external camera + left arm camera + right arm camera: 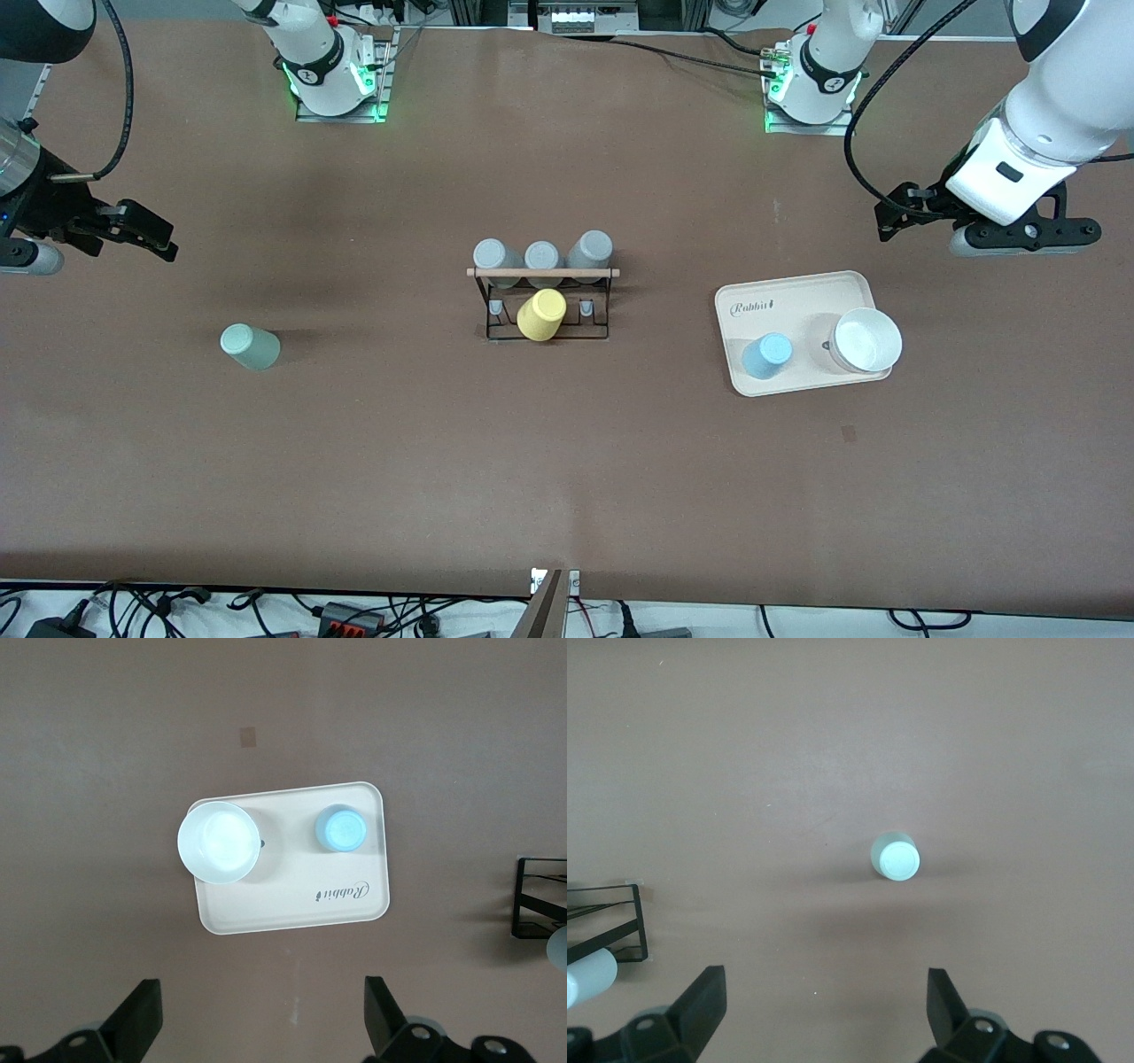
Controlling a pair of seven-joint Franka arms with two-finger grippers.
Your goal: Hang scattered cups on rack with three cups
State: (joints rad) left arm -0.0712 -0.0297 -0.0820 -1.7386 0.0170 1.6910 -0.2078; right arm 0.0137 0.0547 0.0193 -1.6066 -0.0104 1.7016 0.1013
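The pale sage green cup (250, 346) stands upside down on the table toward the right arm's end; it also shows in the right wrist view (896, 857). The light blue cup (767, 354) stands upside down on the beige tray (797, 297); it also shows in the left wrist view (342, 828). The black wire rack (547, 301) with a wooden rod stands mid-table, holding three grey tumblers and a yellow one (541, 315). My right gripper (146, 232) is open and empty, high over bare table. My left gripper (899, 217) is open and empty, high over bare table beside the tray.
A white bowl (866, 339) sits on the tray (292, 908) next to the blue cup. The rack's corner shows at the edge of both wrist views (540, 899) (607, 926). Cables run along the table's front edge.
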